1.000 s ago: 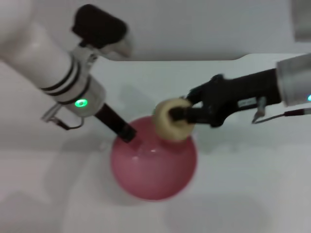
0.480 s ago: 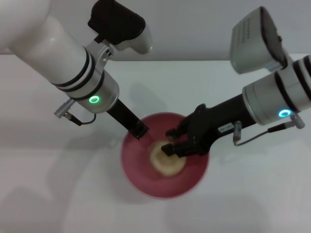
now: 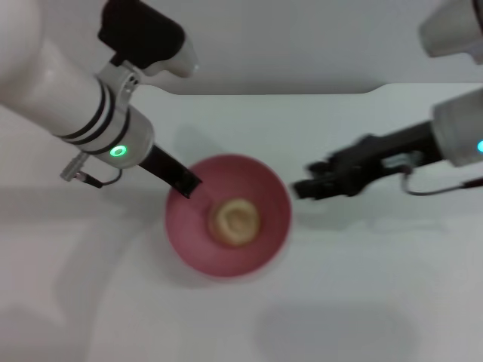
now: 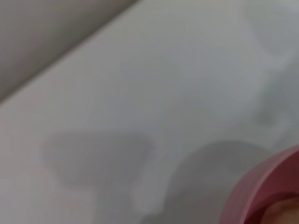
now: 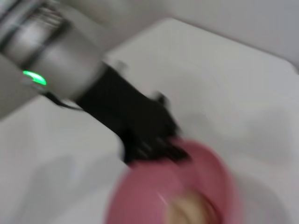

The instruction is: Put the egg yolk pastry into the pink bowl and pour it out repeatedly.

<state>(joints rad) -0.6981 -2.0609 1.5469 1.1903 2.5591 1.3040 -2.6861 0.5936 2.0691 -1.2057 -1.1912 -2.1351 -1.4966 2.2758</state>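
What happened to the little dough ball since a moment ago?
The right gripper let go of the egg yolk pastry, which now lies inside the pink bowl, then pulled away to the robot's right. The left gripper stays clamped on the bowl's rim.

A: The pink bowl [image 3: 229, 215] is plain glossy pink. And the egg yolk pastry [image 3: 235, 221]?
B: Pale yellow-beige. The worktop [image 3: 362, 302] is white; the left end effector [image 3: 183, 185] is black, under a green light.
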